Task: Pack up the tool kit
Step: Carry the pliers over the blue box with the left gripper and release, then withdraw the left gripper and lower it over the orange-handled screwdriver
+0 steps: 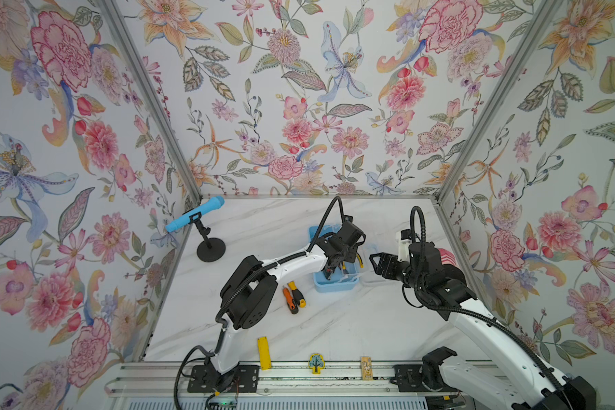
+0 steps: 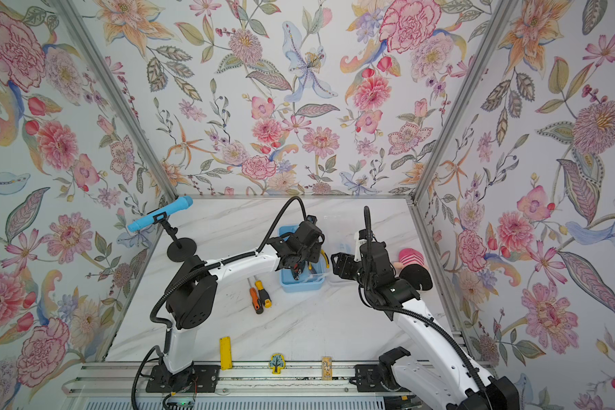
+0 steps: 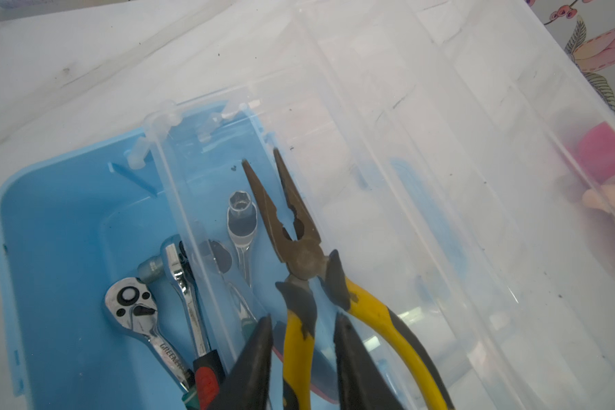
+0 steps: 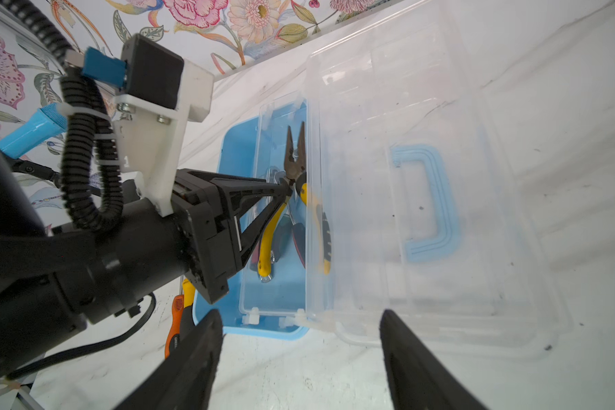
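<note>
We see left gripper parted around one pliers handle, unclamped. Right gripper gapes empty, clear lid ahead.

Floral wallpaper walls on three sides, metal corner posts, white marble tabletop, even light

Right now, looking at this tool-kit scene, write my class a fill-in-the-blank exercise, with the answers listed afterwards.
The pliers have ___ handles and lie in the light-blue box.
The box's clear lid is ___.
Outside the box, on the table, lie ___ screwdrivers.
The right pincer holds ___.
Missing words: yellow; open; two; nothing.
</note>
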`<state>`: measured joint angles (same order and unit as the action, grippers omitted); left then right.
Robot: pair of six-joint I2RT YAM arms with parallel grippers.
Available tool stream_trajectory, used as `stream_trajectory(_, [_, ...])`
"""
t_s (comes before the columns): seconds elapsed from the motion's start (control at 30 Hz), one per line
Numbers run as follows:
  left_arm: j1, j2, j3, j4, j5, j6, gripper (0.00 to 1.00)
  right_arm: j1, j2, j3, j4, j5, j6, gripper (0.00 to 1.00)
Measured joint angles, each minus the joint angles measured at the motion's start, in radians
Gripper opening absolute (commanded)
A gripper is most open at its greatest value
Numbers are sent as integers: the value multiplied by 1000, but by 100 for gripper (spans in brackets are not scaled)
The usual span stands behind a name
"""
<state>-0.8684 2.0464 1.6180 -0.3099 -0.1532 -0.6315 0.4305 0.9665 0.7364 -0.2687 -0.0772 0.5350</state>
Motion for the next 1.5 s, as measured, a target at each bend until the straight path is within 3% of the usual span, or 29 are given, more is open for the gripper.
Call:
stream_trajectory(0.27, [18, -58, -3, 13, 15, 23, 43, 23, 47, 62, -6, -16, -8, 71])
stream_trajectory(0.53, [16, -492, -412, 110, -23, -21, 43, 254, 188, 167, 5, 26, -38, 71])
stream_trajectory(0.7, [10, -673, -625, 128, -72, -89, 43, 373, 321, 215, 4, 48, -72, 71])
stream_trajectory(0.9, [8, -772, -785, 95, -117, -164, 43, 433, 399, 257, 0, 63, -94, 71])
stream_trajectory(1.2, [7, -905, -841, 52, -161, -222, 45, 552, 523, 347, 1, 69, -103, 75])
stream_trajectory(1.5, [4, -930, -937, 41, -168, -268, 49, 563, 531, 347, -8, 88, -101, 76])
